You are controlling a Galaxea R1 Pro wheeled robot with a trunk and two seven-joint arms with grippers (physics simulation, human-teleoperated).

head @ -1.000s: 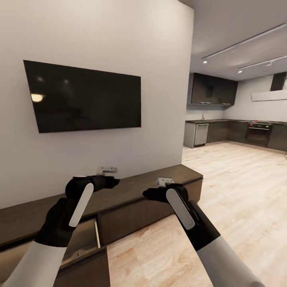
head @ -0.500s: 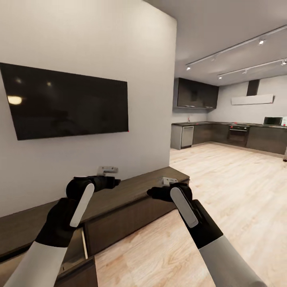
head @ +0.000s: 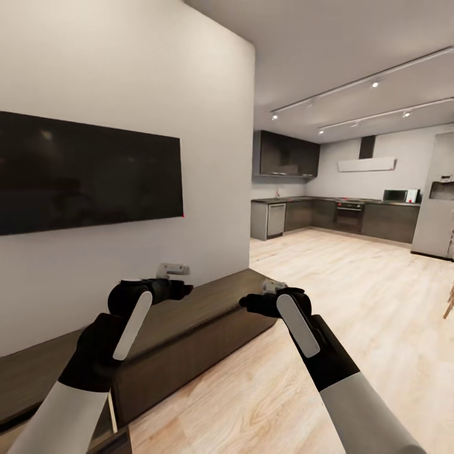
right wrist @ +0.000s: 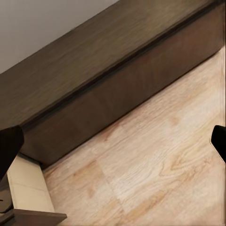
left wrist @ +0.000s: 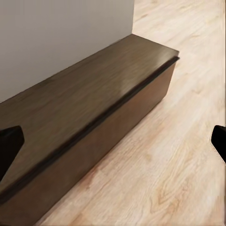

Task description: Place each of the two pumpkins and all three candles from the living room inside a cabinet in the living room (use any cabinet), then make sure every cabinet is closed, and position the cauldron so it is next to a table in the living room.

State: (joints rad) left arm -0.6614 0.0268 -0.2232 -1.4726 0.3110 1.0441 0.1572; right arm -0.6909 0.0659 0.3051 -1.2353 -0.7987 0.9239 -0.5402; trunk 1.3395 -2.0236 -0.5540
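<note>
Facing the end of the long, low, dark brown wooden cabinet (head: 189, 318), the robot holds both arms forward at about the same height, with nothing carried. In the left wrist view, the left gripper (left wrist: 113, 141) shows only dark fingertips at opposite edges of the frame, so its jaws stand wide apart and empty; the right gripper (right wrist: 113, 146) is spread equally wide and holds nothing.

The cabinet runs below and ahead of both grippers, its long axis lying along the plain white wall (head: 126, 82) and ending short of the pale wooden plank floor (head: 353, 302) that leads away to the grey kitchen units (head: 334, 217). The left gripper hangs over the cabinet's top; the right gripper hangs just past its front face, over the floor. In the right wrist view, a pale wood drawer interior (right wrist: 26, 190) shows beside the dark front (one drawer therefore stands pulled out, on the near side of the right gripper). A large black wall-mounted television screen (head: 88, 170) hangs above the left gripper.

Judged from this posture, the robot is in transit, not reaching. For the open drawer, the left arm appears the nearer, since the drawer lies back toward the left side of the head view; which gripper suits it cannot be settled from these frames.
</note>
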